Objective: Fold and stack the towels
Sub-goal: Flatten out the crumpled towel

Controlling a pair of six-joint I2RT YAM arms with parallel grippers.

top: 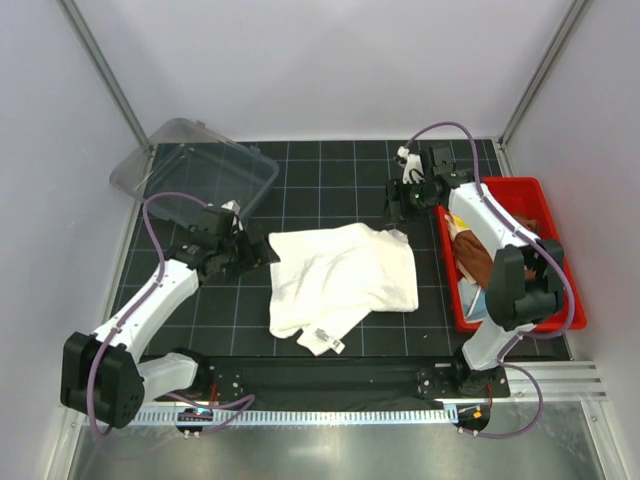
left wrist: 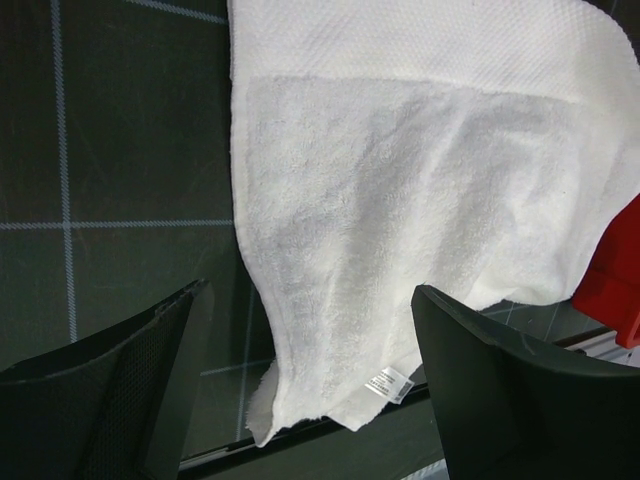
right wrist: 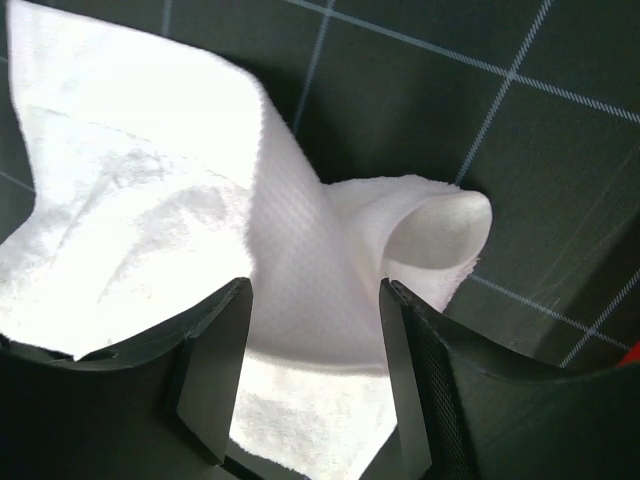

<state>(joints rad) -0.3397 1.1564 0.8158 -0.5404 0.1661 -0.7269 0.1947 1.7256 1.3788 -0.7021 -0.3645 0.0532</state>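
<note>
The big white towel (top: 340, 275) lies crumpled in the middle of the dark desk (top: 330, 175). The right jaws are partly open above a raised fold at its far corner, not pinching it yet. The left jaws are wide open above its left edge, holding nothing.

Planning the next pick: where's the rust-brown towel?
Top view, right side: the rust-brown towel lies in the red bin, partly under the right arm.
</note>
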